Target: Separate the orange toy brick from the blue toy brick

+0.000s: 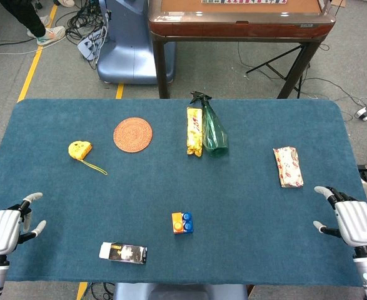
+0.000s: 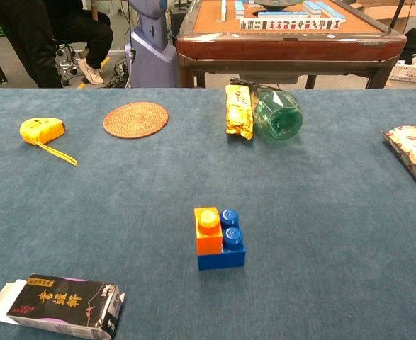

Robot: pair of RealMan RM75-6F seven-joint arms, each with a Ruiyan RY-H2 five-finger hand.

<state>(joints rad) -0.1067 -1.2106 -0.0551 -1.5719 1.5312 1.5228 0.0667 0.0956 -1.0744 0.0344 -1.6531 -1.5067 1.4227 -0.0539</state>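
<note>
You get bright, even light in both views. Shadows are small and soft. The bottle (image 2: 277, 113) has shiny spots. Everything looks sharp to you.

The black and white carton (image 2: 66, 304) lying at the near left of the table (image 2: 321, 212) carries a column of pale Chinese characters on its black face, too small to read for certain. The yellow snack packet (image 2: 239, 110) and the patterned packet (image 2: 414, 152) bear print that is too blurred to read.
</note>
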